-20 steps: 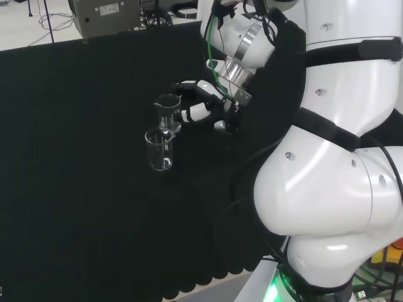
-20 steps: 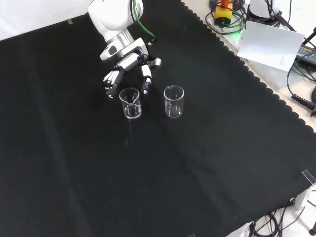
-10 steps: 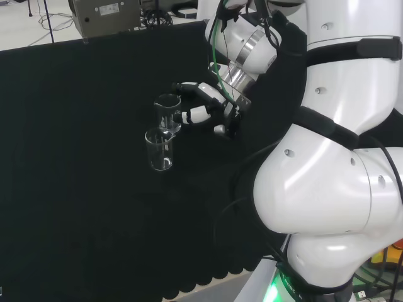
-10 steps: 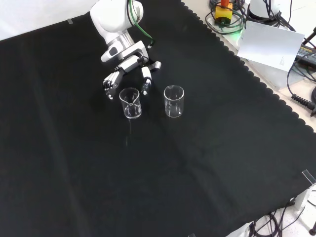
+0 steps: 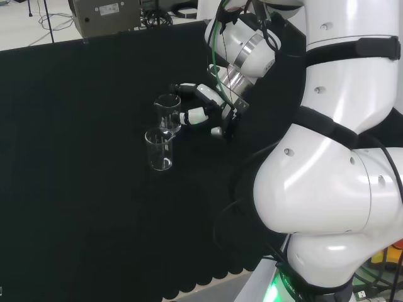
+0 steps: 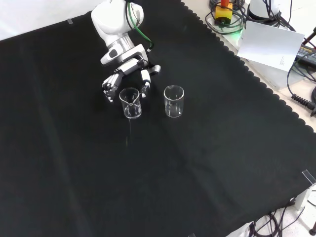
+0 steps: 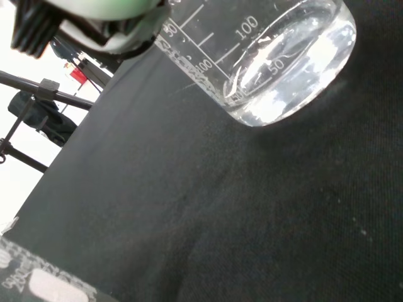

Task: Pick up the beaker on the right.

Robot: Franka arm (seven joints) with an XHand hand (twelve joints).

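Front view, near to far: 2 clear beakers upright on black-cloth tabletop point(image 6: 207, 163), well apart from each other. Right beaker point(image 6: 174, 101) stands free. Left beaker point(image 6: 130, 103) has hand point(image 6: 129, 76) just behind it, fingers spread & half-curled either side of rim, holding nothing.

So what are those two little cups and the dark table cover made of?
Both beakers look like clear glass, possibly plastic: see-through walls, bright glints, printed measuring marks on the one seen close up. The cover looks like matte black woven cloth, with a scalloped edge.
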